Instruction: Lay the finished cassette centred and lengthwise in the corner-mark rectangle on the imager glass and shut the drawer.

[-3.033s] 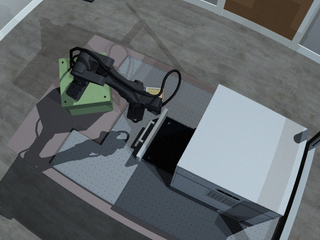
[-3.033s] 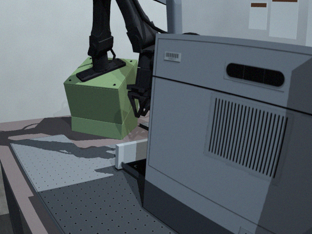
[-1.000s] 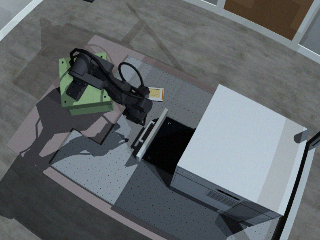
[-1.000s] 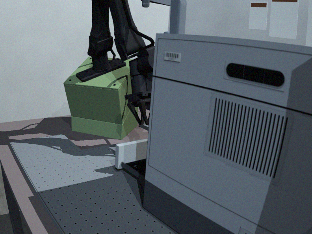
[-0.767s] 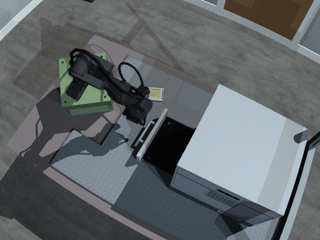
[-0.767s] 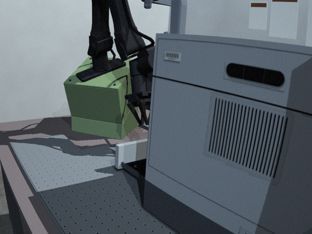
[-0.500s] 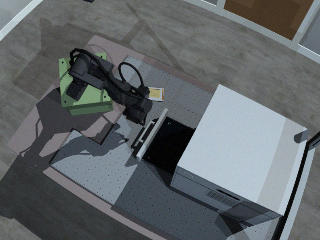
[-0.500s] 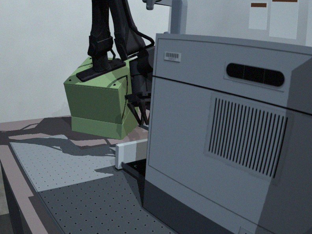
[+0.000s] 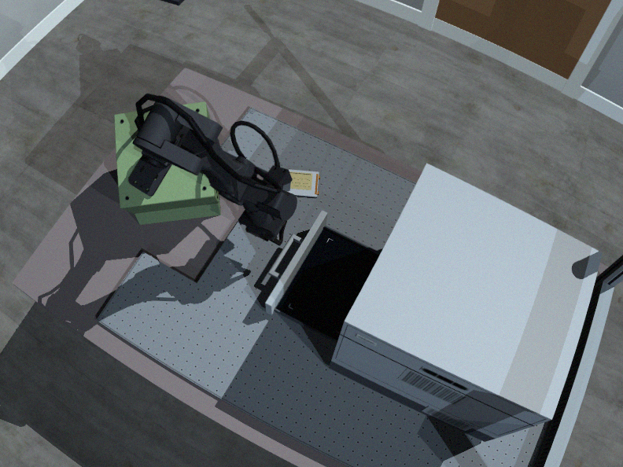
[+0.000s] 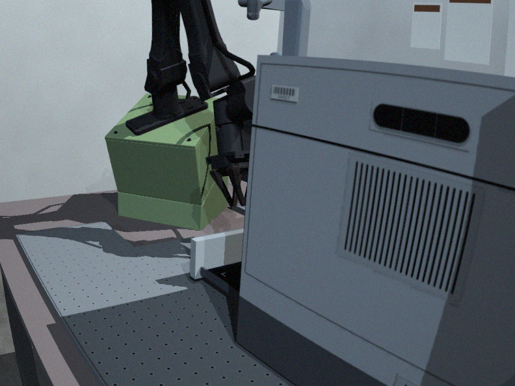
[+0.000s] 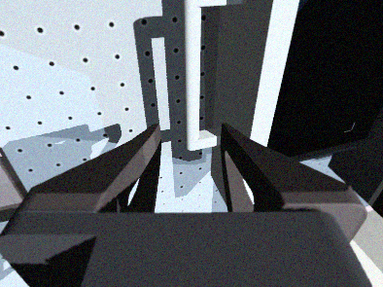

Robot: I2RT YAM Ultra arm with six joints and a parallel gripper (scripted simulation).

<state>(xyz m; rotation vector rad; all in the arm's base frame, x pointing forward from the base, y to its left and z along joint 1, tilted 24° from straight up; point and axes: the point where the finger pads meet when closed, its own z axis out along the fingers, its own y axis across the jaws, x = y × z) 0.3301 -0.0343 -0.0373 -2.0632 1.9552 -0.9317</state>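
Observation:
The finished cassette FINISHED (image 9: 304, 182), yellowish with an orange edge, lies flat on the perforated table behind my arm, apart from the drawer. The gel imager IM (image 9: 467, 285) is a big grey box with its drawer pulled out. The dark glass (image 9: 327, 275) is bare, and white corner marks show on it. The white drawer front (image 9: 296, 262) carries a bar handle (image 11: 194, 67). My gripper (image 11: 191, 133) hangs just above the near end of that handle, its fingers partly apart with nothing between them. It also shows in the exterior view (image 10: 234, 188), partly hidden by IM.
My arm stands on a green block (image 9: 166, 176) at the table's left. IM (image 10: 378, 214) fills the right half of the table. A grey post with a knob (image 10: 274, 12) rises behind IM.

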